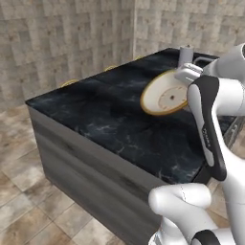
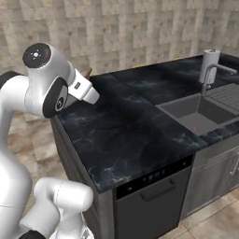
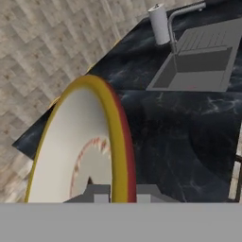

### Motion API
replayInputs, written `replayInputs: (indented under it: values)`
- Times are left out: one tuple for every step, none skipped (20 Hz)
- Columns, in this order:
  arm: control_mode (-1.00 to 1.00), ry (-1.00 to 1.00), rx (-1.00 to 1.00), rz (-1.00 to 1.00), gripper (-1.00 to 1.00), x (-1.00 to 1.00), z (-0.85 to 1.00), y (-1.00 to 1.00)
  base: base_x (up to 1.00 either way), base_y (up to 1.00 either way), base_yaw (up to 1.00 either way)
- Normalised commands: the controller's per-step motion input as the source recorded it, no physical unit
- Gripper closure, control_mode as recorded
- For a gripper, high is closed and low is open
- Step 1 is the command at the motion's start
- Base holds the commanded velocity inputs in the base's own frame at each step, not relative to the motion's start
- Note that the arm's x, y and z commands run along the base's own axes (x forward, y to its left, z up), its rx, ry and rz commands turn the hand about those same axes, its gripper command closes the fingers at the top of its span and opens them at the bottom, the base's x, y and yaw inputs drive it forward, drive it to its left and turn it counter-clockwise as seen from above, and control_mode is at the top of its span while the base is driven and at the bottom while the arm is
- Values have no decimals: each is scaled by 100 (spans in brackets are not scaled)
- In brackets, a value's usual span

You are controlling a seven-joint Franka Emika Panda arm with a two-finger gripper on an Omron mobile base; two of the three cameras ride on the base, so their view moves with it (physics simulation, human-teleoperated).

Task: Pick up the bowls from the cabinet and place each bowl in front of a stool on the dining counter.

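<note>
- The bowl is cut off by the bottom of the hand view, so its lower rim is not seen.
- The gripper is seen in the left base view; its fingers are at the bowl's upper right rim there.
- In the right base view the bowl is hidden behind the arm.
- The surface is cut by the right edge of the right base view, along with the sink.
- Yellow shapes at the far edge of the surface are mostly hidden behind it in the left base view and cannot be identified.
</note>
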Motion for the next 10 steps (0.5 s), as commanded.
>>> replayInputs:
  values:
    - [100,0,0,0,100,0,0,0,79,100,13]
    - [100,0,0,0,100,0,0,0,83,100,12]
    - [100,0,0,0,100,0,0,0,84,100,10]
    - [100,0,0,0,100,0,0,0,86,100,7]
    - [100,0,0,0,100,0,0,0,88,100,5]
    - [100,0,0,0,100,0,0,0,89,100,2]
    - [100,0,0,0,100,0,0,0,91,100,0]
    - [100,0,0,0,100,0,0,0,92,100,0]
    - [100,0,0,0,100,0,0,0,89,100,0]
    - [100,0,0,0,100,0,0,0,81,100,-3]
